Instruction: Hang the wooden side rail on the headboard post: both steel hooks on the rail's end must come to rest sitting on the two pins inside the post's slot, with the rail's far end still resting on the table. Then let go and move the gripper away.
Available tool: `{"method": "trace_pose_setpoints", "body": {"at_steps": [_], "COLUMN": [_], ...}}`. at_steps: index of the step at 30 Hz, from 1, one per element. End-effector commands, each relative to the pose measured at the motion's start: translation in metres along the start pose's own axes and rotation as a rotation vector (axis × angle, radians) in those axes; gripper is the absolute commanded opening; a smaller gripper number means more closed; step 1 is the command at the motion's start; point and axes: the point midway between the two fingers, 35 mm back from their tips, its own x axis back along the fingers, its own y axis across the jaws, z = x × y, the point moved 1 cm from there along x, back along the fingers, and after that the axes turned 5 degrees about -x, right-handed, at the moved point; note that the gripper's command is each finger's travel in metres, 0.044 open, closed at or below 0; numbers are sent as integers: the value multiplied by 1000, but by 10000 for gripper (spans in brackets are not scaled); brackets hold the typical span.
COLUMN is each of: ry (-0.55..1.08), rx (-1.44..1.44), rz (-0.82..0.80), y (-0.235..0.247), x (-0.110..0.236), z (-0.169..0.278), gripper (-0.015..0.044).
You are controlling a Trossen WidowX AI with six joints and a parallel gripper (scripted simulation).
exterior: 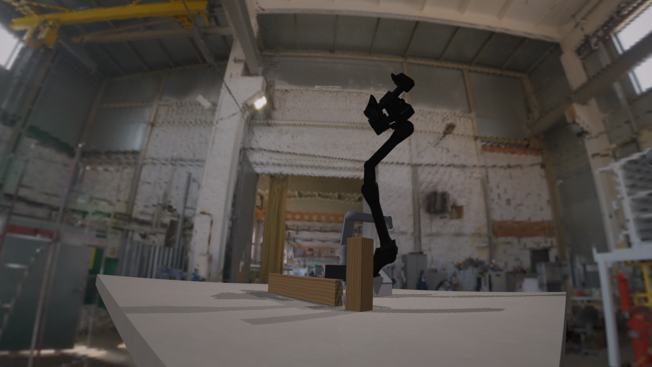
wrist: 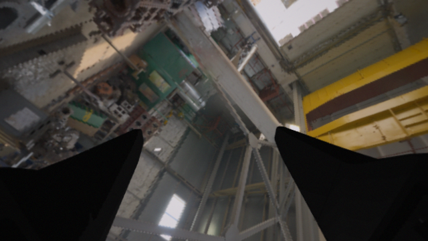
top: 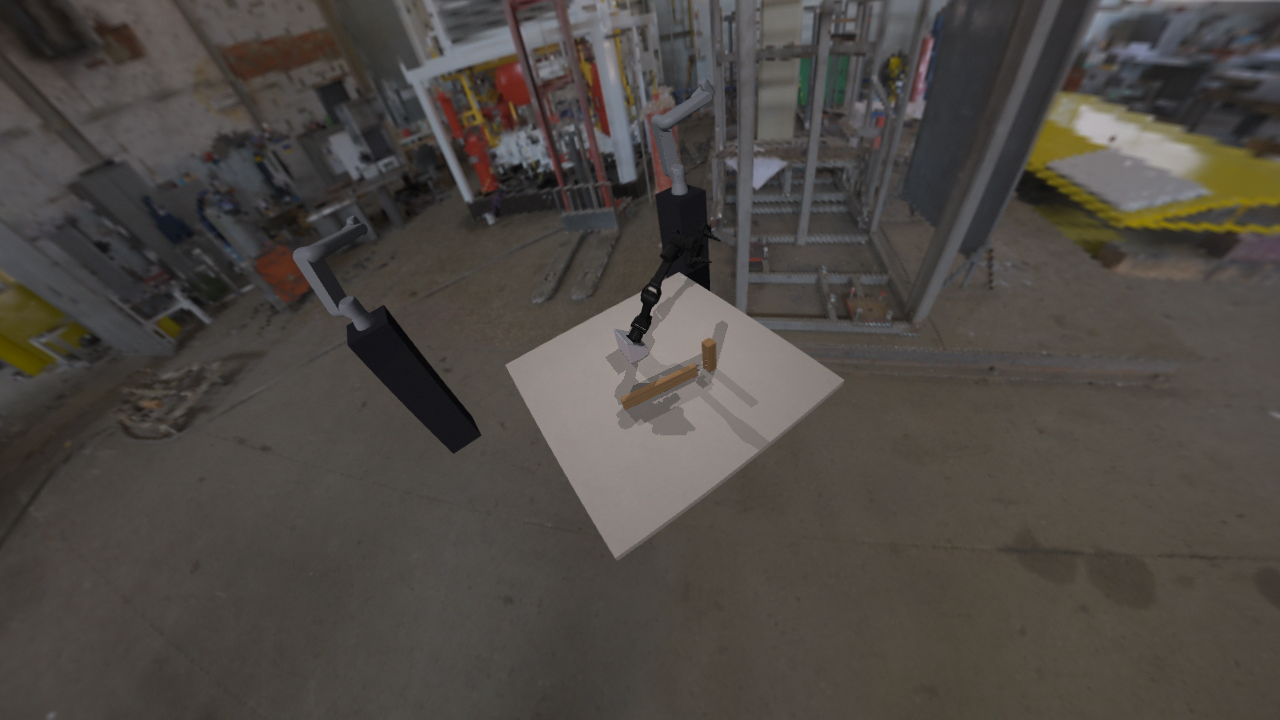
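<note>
Rail (exterior: 305, 288): wooden side rail, long plank on edge, lying on worktop (exterior: 191, 328). Near end meets headboard post (exterior: 359, 273), which stands upright. Top view shows same pair: rail (top: 660, 386) running up to post (top: 708, 354). Hooks, pins, slot: not visible in any view; seating can't be confirmed. Far end looks to rest on worktop.

Handling (est.): stiff, solid wood, prob. moderate wt for this arm; long, so will swing/lever if gripped near one end. Flat grain faces, not slippery. Not fragile. Steel hooks likely the snag point. Best grip (judgement): across thin width, pads on the two broad faces, somewhat toward hook end for control at the post.

Hand (exterior: 387, 111): fully spread, grasping nothing. Wrist view: both fingers dark, wide apart, only hall structure between them; cam aimed upward.

Position: hand high above worktop, well apart from rail and post, arm (exterior: 376, 196) extended up from base behind the post.
</note>
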Motion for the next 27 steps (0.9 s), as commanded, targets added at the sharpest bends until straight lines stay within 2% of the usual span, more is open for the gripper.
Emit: {"method": "trace_pose_setpoints", "body": {"at_steps": [1, 13, 27], "ry": [143, 451, 666], "rx": [112, 409, 809], "rz": [85, 295, 537], "y": [-30, -97, -147], "x": [28, 95, 141], "z": [1, -22, -107], "gripper": [440, 440, 440]}}
